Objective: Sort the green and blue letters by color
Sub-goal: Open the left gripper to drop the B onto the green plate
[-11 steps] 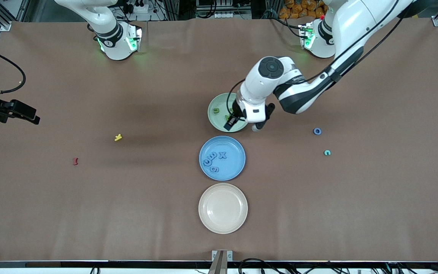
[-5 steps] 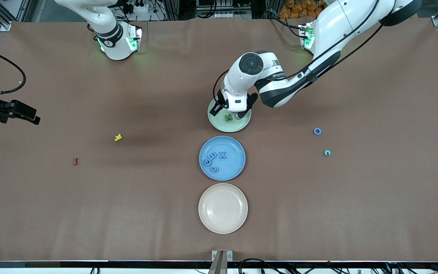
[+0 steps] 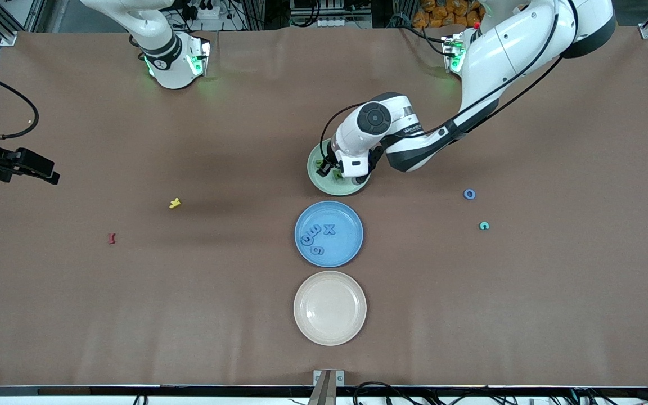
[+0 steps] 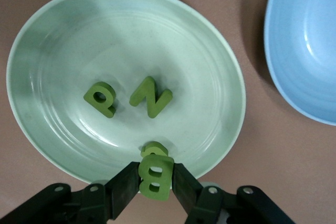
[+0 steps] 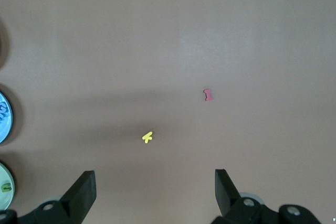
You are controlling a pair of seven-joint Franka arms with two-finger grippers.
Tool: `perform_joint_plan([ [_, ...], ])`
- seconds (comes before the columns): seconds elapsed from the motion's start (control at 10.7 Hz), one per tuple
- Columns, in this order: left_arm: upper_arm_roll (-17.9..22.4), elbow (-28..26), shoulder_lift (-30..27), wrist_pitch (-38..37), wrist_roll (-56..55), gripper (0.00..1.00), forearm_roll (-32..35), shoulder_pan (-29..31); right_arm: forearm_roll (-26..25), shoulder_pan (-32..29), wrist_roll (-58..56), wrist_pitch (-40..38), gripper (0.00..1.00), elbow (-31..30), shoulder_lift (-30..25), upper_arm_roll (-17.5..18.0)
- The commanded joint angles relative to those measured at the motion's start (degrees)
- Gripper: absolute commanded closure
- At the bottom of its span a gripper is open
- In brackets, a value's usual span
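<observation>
The right gripper (image 5: 153,190) hangs high over bare brown table (image 5: 220,30), its fingers (image 5: 83,192) spread wide and holding nothing. On the table lie a yellow letter (image 5: 147,138) and a red letter (image 5: 208,95), well apart. A blue plate (image 5: 4,117) and a green plate (image 5: 5,183) show at the edge.

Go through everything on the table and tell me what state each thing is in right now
Left gripper: shut on the green B, over the green plate.
Right gripper: open, empty, waiting.
Green plate: holds P, N and a third green letter.
Blue plate: holds four blue letters.
Cream plate: empty.
Blue O: loose on the table.
</observation>
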Motion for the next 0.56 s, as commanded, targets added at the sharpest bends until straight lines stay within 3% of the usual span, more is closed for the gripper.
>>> perform_joint_plan([
  [0.0,-0.17,0.93,0.71,0.33,0.24,1.00,-1.28,-1.22,0.27,0.35,0.70,-0.37,0.00,1.42,0.92,-0.10],
  [0.19,-0.17,0.93,0.62,0.42,0.06,1.00,-1.28,-1.49,0.27,0.35,0.70,-0.37,0.00,1.42,1.01,-0.10],
  [0.28,-0.17,0.93,0.62,0.51,-0.03,0.92,-1.37,-1.32,0.27,0.35,0.70,-0.37,0.00,1.42,1.01,-0.10],
  [0.38,-0.17,0.93,0.62,0.51,-0.03,0.21,-1.37,-0.88,0.27,0.35,0.70,-0.37,0.00,1.42,1.01,-0.10],
  [0.47,-0.17,0.85,0.36,0.51,-0.03,0.00,-1.28,-0.96,0.27,0.35,0.70,-0.37,0.00,1.42,1.01,-0.10],
])
